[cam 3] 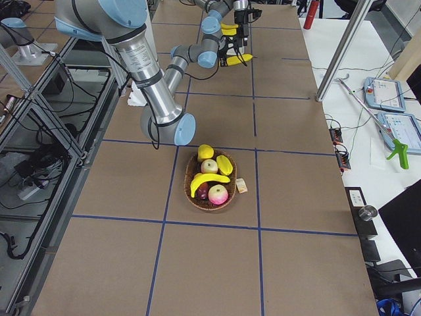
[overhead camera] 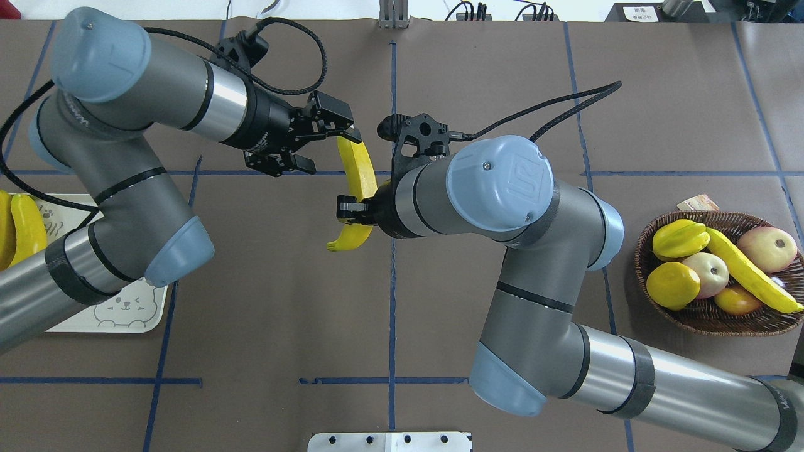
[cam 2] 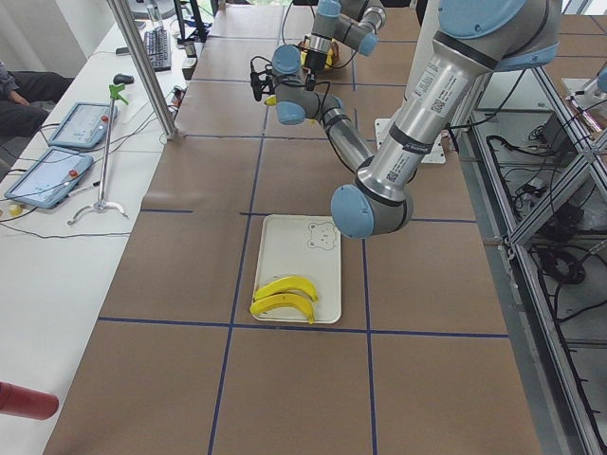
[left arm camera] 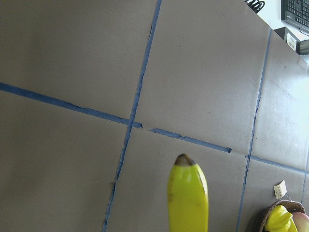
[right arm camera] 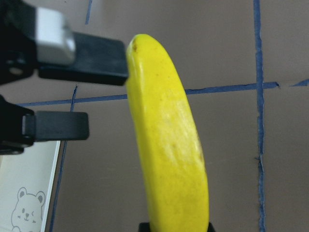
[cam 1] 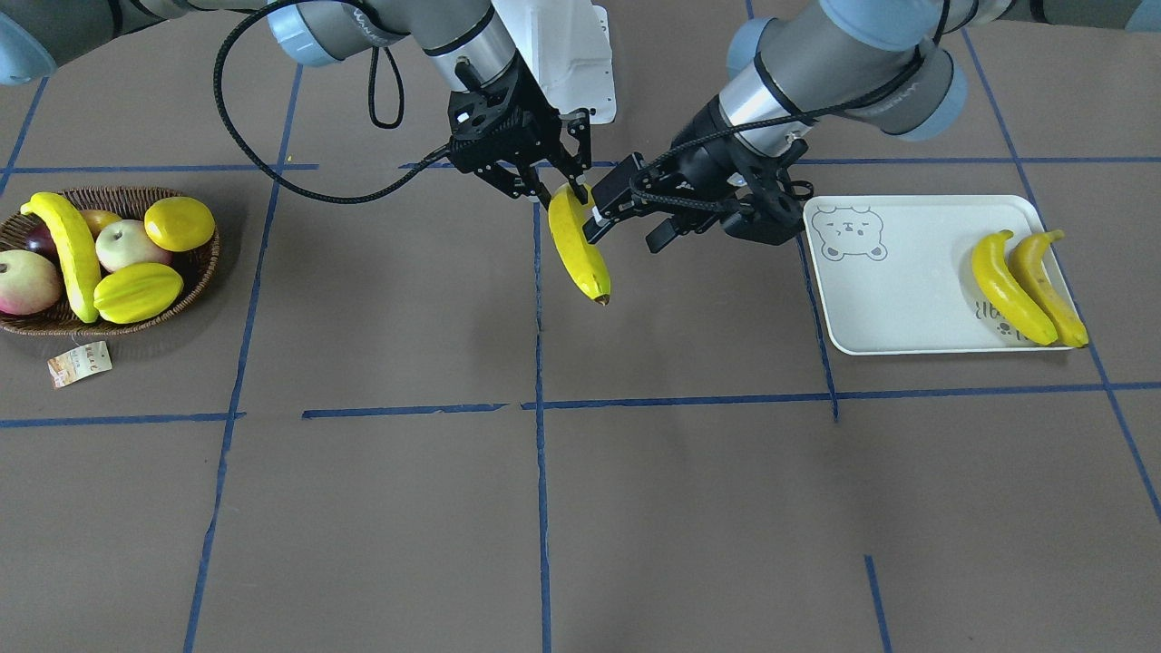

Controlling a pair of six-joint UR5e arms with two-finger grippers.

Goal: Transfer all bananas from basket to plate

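**Handover point, mid-tabletop.** You see one banana (cam 1: 580, 249) held clear of the tabletop (cam 1: 381, 508), near its centre. The right gripper (cam 1: 562, 192) is clamped on the banana's end nearest the robot. The left gripper (overhead camera: 331, 149) stands spread wide beside it. One of its fingers (right arm camera: 82, 60) appears to touch the banana, though contact is uncertain. On the plate (cam 1: 907, 308), at the robot's left, two bananas (cam 1: 1007, 286) lie side by side. A fourth banana (cam 1: 71, 249) lies in the basket (cam 1: 195, 281), far right.
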